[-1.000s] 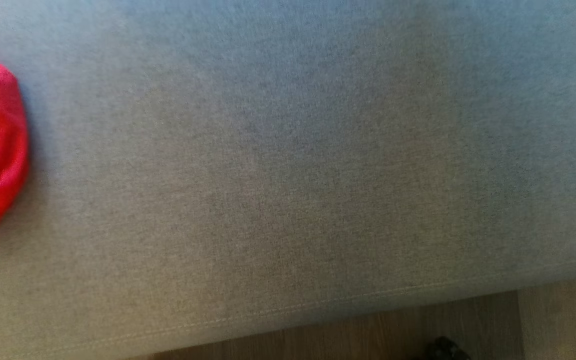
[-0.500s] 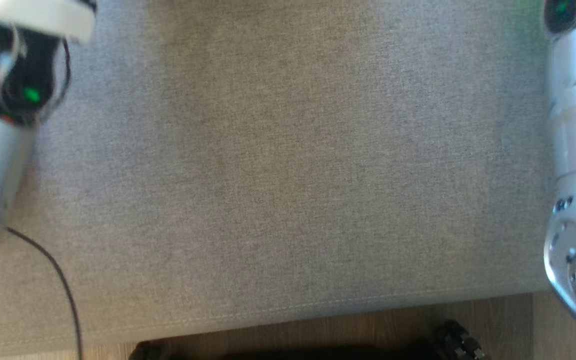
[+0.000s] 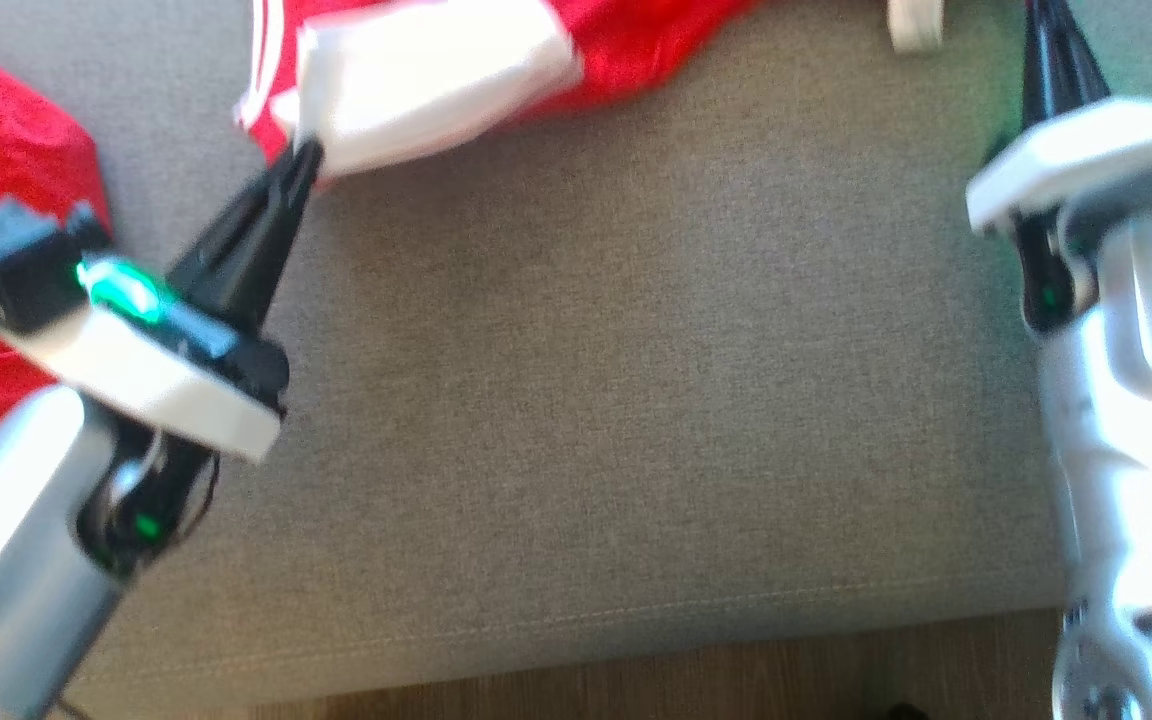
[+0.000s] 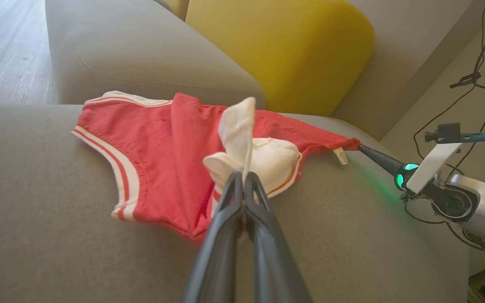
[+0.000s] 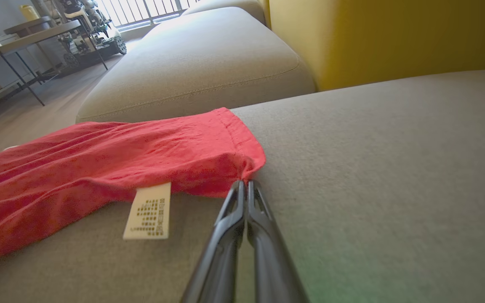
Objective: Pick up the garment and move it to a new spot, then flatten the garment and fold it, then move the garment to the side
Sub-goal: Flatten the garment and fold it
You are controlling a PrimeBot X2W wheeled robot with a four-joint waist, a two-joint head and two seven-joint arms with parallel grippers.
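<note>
Head view, blurred: red garment [image 3: 656, 35] with white lining lies on the grey sofa [image 3: 636, 400], cut off at the top edge. Left gripper [image 3: 301, 165] pinched tight on the lining. Right gripper [image 3: 1048, 40] tips cut off.
Left wrist view: garment looks like a sleeveless top with white striped trim, rumpled, lying in front of a yellow cushion [image 4: 284, 46].
Right wrist view: right gripper clamps the red hem corner beside a white label [image 5: 147, 210], print unreadable.

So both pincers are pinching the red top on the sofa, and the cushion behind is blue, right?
No: the cushion is yellow, not blue, as the left wrist view shows. The rest holds: the left pincer and the right pincer both pinch the red top on the sofa.
</note>
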